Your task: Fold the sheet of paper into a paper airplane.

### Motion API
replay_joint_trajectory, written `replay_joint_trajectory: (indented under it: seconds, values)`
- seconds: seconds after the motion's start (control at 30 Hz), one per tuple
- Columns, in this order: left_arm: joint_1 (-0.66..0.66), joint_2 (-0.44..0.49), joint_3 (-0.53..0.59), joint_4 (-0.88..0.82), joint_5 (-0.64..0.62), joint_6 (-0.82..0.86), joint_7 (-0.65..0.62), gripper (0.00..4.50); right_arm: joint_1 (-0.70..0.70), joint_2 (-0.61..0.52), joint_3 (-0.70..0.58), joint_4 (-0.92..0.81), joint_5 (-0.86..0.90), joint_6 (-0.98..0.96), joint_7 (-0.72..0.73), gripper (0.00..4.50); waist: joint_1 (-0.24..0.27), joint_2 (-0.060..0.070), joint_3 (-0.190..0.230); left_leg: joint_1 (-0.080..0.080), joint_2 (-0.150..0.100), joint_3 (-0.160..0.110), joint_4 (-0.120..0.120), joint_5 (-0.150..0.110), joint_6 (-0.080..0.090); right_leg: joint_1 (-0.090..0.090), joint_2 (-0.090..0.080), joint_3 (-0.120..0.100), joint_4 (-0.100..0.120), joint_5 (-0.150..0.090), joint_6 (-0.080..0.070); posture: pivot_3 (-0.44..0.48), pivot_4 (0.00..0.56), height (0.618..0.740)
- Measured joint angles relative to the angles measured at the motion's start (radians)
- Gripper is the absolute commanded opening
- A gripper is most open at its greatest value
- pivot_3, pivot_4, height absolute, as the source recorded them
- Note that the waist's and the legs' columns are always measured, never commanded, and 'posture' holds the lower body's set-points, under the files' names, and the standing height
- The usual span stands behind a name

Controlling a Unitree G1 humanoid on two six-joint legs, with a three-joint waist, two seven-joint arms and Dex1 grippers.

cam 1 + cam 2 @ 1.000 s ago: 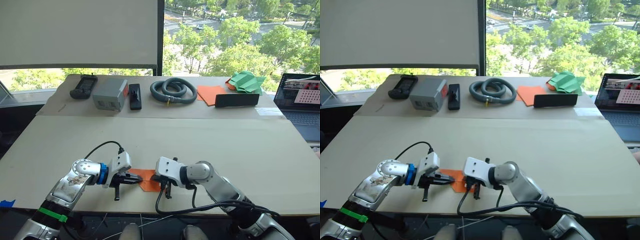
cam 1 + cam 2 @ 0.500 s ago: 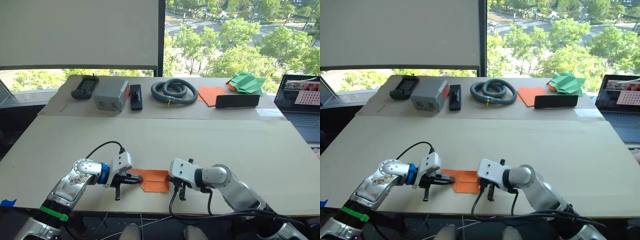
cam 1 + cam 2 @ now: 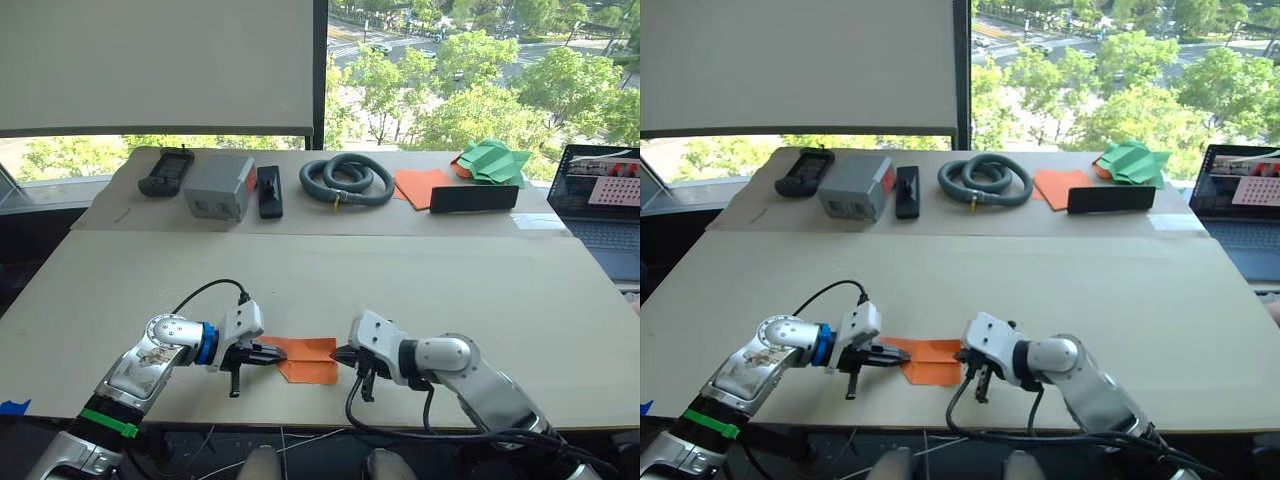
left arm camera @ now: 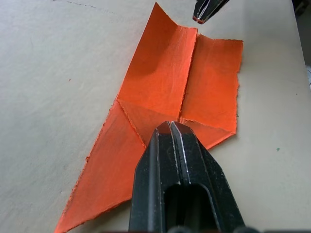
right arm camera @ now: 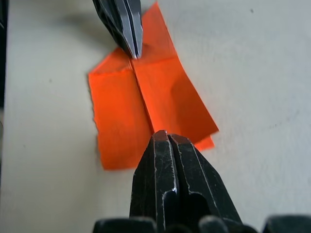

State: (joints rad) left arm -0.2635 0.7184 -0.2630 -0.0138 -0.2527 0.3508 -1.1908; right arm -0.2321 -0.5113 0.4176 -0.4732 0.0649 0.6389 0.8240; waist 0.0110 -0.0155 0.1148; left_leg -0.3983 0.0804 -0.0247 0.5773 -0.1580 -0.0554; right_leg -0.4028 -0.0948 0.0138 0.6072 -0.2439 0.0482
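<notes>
Presently, reading my station from left to right: item one, the left gripper [image 3: 268, 353], low over the near edge of the table [image 3: 420, 280], its two black fingers pressed flat together and their tips planted on the pointed left end of the sheet of paper [image 3: 304, 359], pinning it rather than gripping it. Item two, the sheet itself, orange, lying flat near the table's front edge between my two arms; the left wrist view shows a centre crease with corner flaps folded in toward it, one long flap [image 4: 163, 68] lifting slightly off the surface. Item three, the right gripper [image 3: 343, 355], fingers likewise clamped together with nothing between them, its tip just at the sheet's right edge on the crease line. Along the far side of the table: a black handset [image 3: 166, 171], a grey box [image 3: 219, 188], a coiled grey hose [image 3: 348, 181], a flat orange sheet [image 3: 418, 187], a green folded paper pile [image 3: 490, 161] and a laptop [image 3: 602, 205]. Risks, as I judge them: the fold is early and holds only under my left tip, so lifting that tip could let the flaps spring open; pushing the right tip along the crease with too little hold-down could slide or skew the whole sheet; pressing hard with a narrow tip may tear the thin, already ragged edge.
</notes>
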Motion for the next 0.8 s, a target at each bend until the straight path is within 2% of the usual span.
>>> replay_joint_trajectory:
  seconds: [0.27, 0.5, 0.67, 0.8]
  values:
    - [-0.019, -0.042, -0.023, -0.011, 0.022, 0.014, 0.006, 0.00, -0.095, 0.049, 0.096, 0.160, -0.085, 0.001, -0.057, 0.03, 0.004, -0.001, 0.001, -0.002, 0.000, 0.001, 0.001, 0.000, 0.000, 0.000, 0.000, 0.000, 0.000, 0.000, 0.000, 0.000, 0.150, 0.704]
    - [-0.062, -0.119, -0.083, 0.015, 0.067, -0.008, 0.025, 0.00, -0.120, 0.029, 0.131, 0.167, -0.093, 0.022, -0.037, 0.03, 0.003, 0.000, -0.002, -0.001, 0.000, 0.000, 0.003, 0.000, 0.000, 0.002, 0.001, 0.000, 0.001, 0.000, 0.000, 0.000, 0.150, 0.704]
    - [-0.049, -0.115, -0.095, 0.027, 0.087, -0.053, 0.026, 0.00, -0.134, 0.030, 0.148, 0.169, -0.094, 0.040, -0.041, 0.03, 0.001, -0.001, -0.006, 0.001, 0.000, 0.000, 0.003, 0.000, 0.000, 0.003, 0.001, 0.000, 0.001, 0.000, 0.000, 0.000, 0.150, 0.704]
    - [-0.024, -0.077, -0.087, 0.027, 0.087, -0.093, 0.022, 0.00, -0.137, 0.034, 0.158, 0.170, -0.094, 0.042, -0.044, 0.03, -0.003, -0.002, -0.008, 0.004, 0.000, 0.000, 0.001, 0.000, 0.000, 0.004, 0.001, 0.000, 0.001, 0.000, 0.000, 0.000, 0.150, 0.704]
